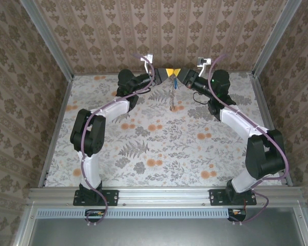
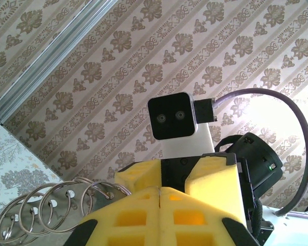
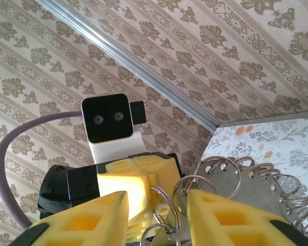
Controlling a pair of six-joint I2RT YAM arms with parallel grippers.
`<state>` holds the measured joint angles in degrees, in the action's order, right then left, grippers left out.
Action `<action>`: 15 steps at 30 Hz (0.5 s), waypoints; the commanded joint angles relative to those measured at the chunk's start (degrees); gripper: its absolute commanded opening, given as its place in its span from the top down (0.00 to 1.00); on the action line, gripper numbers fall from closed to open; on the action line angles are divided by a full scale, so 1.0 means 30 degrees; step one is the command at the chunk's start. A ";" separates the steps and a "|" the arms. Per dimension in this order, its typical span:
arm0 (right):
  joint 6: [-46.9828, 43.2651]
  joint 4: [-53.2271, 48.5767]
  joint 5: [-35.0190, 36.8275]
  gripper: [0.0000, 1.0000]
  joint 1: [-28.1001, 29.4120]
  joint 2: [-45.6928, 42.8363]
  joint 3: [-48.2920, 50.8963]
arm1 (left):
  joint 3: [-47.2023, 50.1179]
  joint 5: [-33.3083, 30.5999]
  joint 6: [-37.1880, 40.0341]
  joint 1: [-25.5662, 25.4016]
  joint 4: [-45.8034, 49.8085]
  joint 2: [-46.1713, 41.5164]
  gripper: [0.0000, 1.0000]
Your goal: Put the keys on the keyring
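Bolted at the bottom edge of the overhead view, both arms stretch up the frame over the floral table (image 1: 143, 154) and meet at top centre, where the left gripper (image 1: 169, 73) and right gripper (image 1: 177, 73) face each other tip to tip, yellow against the patterned wall. From that meeting point the keyring (image 1: 172, 95) runs as a thin chain down the frame over the table. At this size neither gripper's opening can be read. Closest to the left wrist camera, along the bottom edge, the left gripper (image 2: 159, 201) has its yellow fingers (image 2: 131, 218) pressed together with only a thin seam between them. The keyring (image 2: 51, 207) curls away to the lower left as a row of linked metal rings, its near end vanishing at the fingers' left edge, so whether they pinch it I cannot tell. Just above, at centre frame, sits the other wrist's white camera block (image 2: 173, 119). Nearest the right wrist camera, at the bottom, the right gripper (image 3: 158, 207) stands apart, its yellow fingers (image 3: 92, 220) well separated with a ring in the gap. The keyring (image 3: 222, 171) fans to the lower right, flat grey metal (image 3: 259, 197) with small holes lying behind its loops. Beyond the gap, left of centre, the left gripper (image 3: 131, 177) shows yellow.
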<state>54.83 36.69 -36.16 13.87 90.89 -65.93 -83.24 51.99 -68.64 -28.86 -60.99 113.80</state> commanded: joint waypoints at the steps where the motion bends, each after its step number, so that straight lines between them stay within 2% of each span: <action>1: 0.0323 0.0924 -0.0091 0.70 0.0158 0.0289 -0.0589 | -0.0348 -0.0124 -0.0213 -0.0106 -0.1443 -0.0140 1.00; 5: 0.0349 0.1013 -0.0091 0.81 0.0154 0.0263 -0.0475 | -0.0352 -0.0132 -0.0202 -0.0106 -0.1451 -0.0110 1.00; 11: 0.0378 0.1090 0.0086 0.78 0.0075 0.0056 -0.0142 | -0.0291 -0.0146 -0.0205 -0.0102 -0.1466 -0.0138 1.00; 15: 0.0557 0.1346 0.0130 0.79 -0.0025 -0.0062 0.0110 | -0.0231 -0.0183 -0.0191 -0.0077 -0.1494 -0.0170 1.00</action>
<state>55.79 37.47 -36.18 14.09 91.13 -65.91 -83.24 51.96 -68.66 -28.86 -61.39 113.80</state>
